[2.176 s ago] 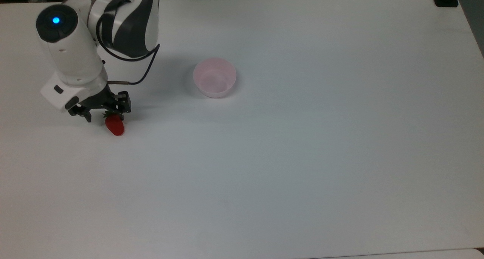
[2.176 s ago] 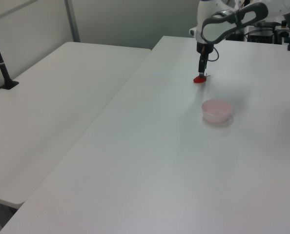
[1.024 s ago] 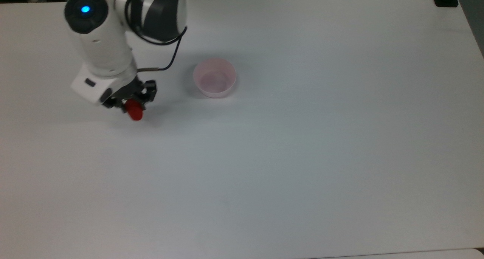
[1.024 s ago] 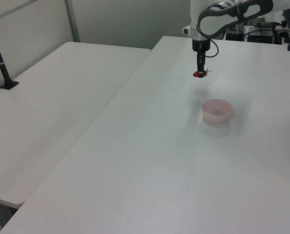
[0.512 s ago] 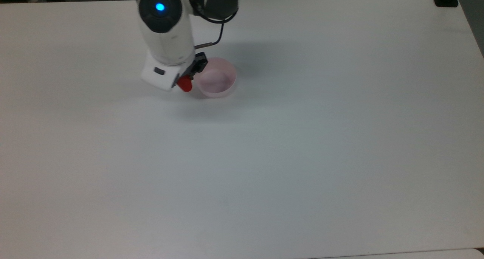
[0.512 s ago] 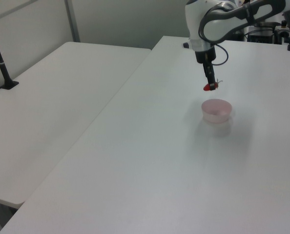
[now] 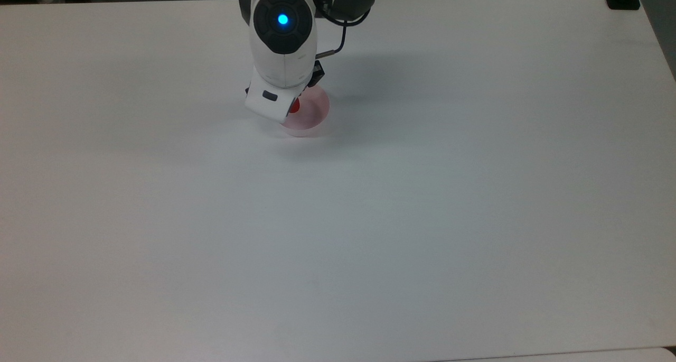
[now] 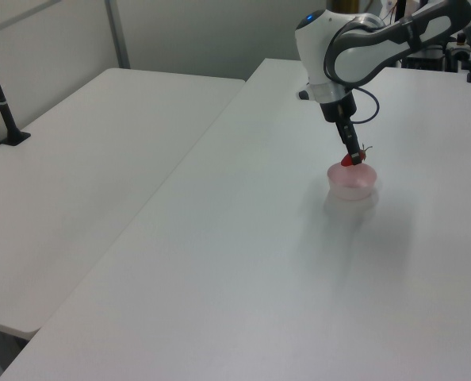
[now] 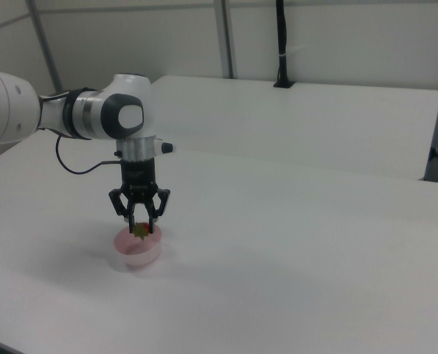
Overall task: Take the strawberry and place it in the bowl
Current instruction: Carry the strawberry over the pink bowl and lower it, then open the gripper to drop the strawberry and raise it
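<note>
Two big white rectangular tables (image 8: 101, 159) sit side by side in the left view, and everything happens on the one on the left view's right (image 7: 422, 219). Its flat white top carries just the bowl, and the arm casts a soft shadow over it.

Next biggest is the white and dark grey Franka arm (image 7: 283, 39), blue light glowing on top in the top view, reaching in from the far edge and pointing nearly straight down, tilted a little in the left view.

Below it sits the small round pale pink, slightly see-through plastic bowl (image 9: 138, 249), upright on the table. From the top view the arm's wrist covers about half of it (image 7: 311, 116).

The black two-finger gripper (image 9: 139, 227) hangs right over the bowl's opening, fingers clamped on the small glossy red strawberry (image 8: 349, 160) with its dark green leafy cap. So the berry is held in the air, just above the rim and over the bowl, with a bit of red peeking out in the top view (image 7: 294, 106).
</note>
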Motion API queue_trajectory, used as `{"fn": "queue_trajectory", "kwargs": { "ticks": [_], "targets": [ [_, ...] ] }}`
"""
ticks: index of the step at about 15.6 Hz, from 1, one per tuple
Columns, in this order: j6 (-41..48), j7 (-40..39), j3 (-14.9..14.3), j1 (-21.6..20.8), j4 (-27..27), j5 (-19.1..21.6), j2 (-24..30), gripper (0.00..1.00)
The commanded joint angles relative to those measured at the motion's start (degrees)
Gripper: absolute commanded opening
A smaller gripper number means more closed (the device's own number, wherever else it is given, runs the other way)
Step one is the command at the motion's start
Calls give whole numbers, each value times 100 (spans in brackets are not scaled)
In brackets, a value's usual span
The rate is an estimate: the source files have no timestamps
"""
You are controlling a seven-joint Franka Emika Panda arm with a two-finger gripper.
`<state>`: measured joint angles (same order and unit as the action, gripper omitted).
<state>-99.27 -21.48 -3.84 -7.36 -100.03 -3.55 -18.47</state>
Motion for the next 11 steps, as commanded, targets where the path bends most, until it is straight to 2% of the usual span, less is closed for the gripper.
{"fn": "queue_trajectory", "kwargs": {
  "ticks": [1,2,3,7,11],
  "targets": [
    [-4,180,94,-46,-245,-102,186,60],
    [-5,180,94,-46,-228,-93,178,75],
    [22,180,94,-46,-193,-76,186,100],
    [293,476,94,-46,175,-23,283,100],
    [567,1952,94,-46,826,-84,423,100]
  ]
}}
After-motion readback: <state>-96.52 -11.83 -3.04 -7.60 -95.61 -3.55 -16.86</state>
